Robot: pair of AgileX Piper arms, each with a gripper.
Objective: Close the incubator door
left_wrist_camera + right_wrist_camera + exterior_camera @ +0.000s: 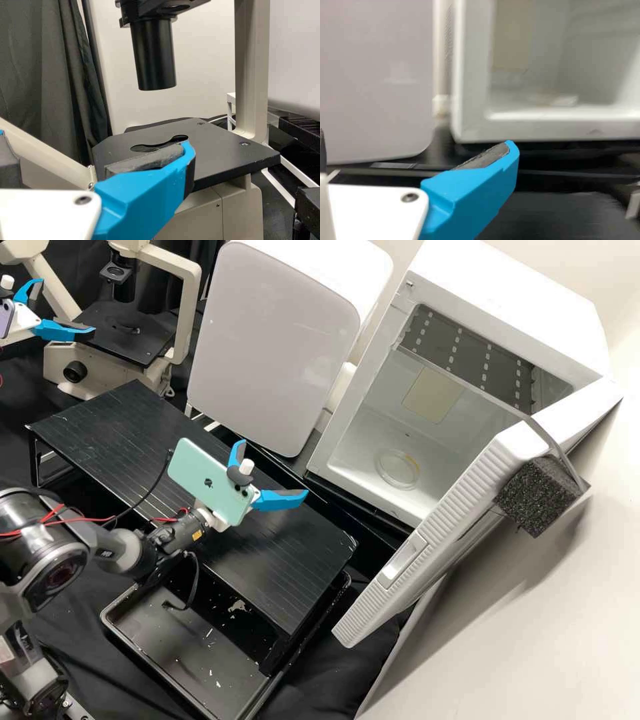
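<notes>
Your right gripper (pixel 274 467) is spread wide, just left of the middle, and your left gripper (pixel 67 305) gapes too, up in the far left! You've got the white incubator (pixel 520 293) at far right, its inside facing you, and the pale grey-fronted cabinet (pixel 273 340) to its left. Now the incubator door (pixel 380 600): wide open on the right, swung out toward the near side. Left of it you have the black slatted platform (pixel 287 573). A dark foam block (pixel 540 497) sits against the door, and a clear round dish (pixel 400 483) rests on the incubator's floor.
</notes>
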